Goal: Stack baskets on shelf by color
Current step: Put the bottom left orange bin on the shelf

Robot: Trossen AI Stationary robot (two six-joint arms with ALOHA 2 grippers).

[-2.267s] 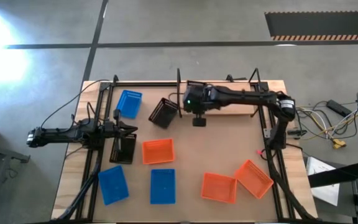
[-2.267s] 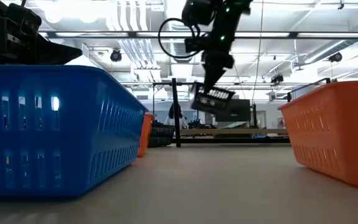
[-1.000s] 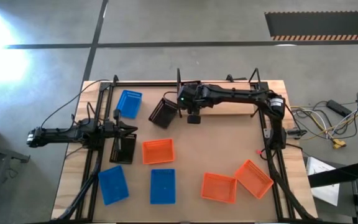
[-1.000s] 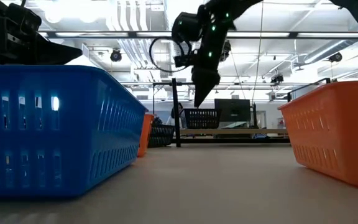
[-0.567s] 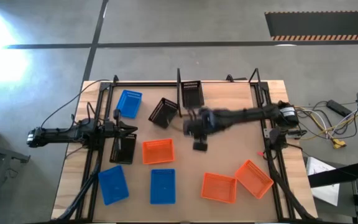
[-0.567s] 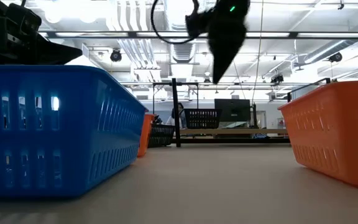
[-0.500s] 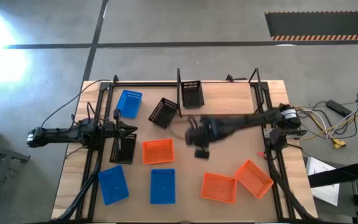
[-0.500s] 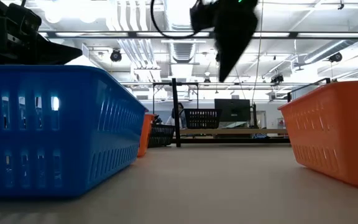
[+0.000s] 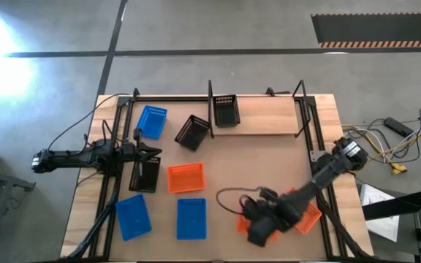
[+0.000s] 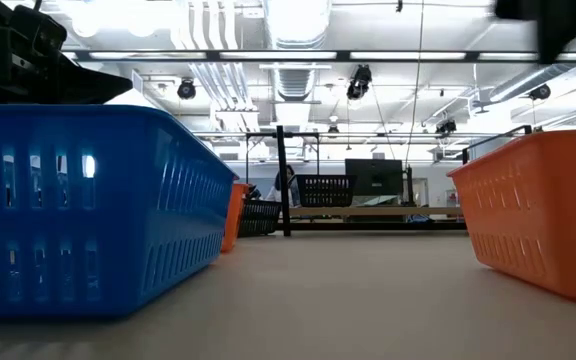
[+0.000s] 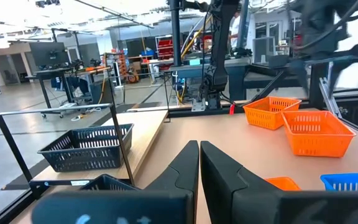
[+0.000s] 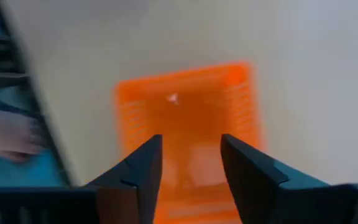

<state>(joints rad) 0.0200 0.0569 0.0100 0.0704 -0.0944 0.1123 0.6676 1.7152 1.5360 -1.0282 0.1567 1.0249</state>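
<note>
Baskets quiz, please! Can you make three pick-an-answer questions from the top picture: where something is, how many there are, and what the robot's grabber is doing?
1. Where on the shelf is the black basket?
A) its left end
B) its middle
C) its right end

2. How many blue baskets are there?
A) one
B) three
C) five

3. The right end effector is:
A) shut on a blue basket
B) shut on a black basket
C) open above an orange basket

Answers:
1 A, it sits at that end.
2 B, three show from above.
3 C, its fingers stand apart over orange.
</note>
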